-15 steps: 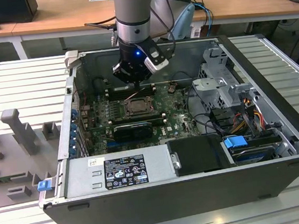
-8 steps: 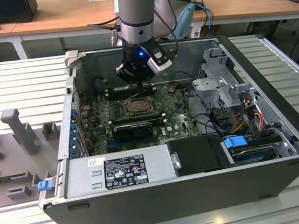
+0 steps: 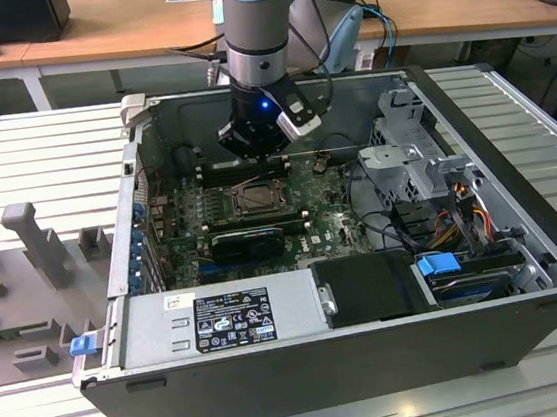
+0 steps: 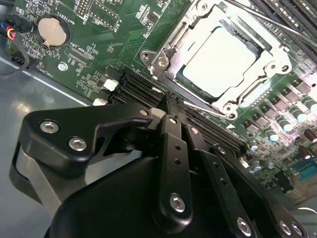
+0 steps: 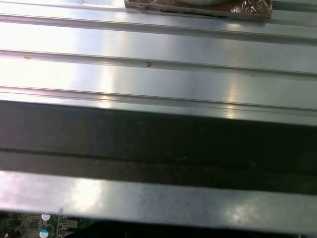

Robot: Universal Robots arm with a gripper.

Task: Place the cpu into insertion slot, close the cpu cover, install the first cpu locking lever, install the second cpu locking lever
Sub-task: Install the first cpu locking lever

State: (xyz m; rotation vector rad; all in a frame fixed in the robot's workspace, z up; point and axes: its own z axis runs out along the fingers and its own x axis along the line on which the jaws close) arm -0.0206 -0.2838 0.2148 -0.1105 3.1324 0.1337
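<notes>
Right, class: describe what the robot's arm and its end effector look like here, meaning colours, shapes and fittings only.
In the exterior view the arm is a thick round column with a pale blue cap, a silver-grey section and a black wrist showing a small blue light. Dark cables hang beside it. In the second wrist view the end effector is matt black, built from flat linkage bars joined by silver screws.

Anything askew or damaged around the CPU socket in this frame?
Nothing stands out. The cpu lies flat and square in the insertion slot, with the cpu cover framing it. The gripper is just beside the socket, holding nothing.
</notes>
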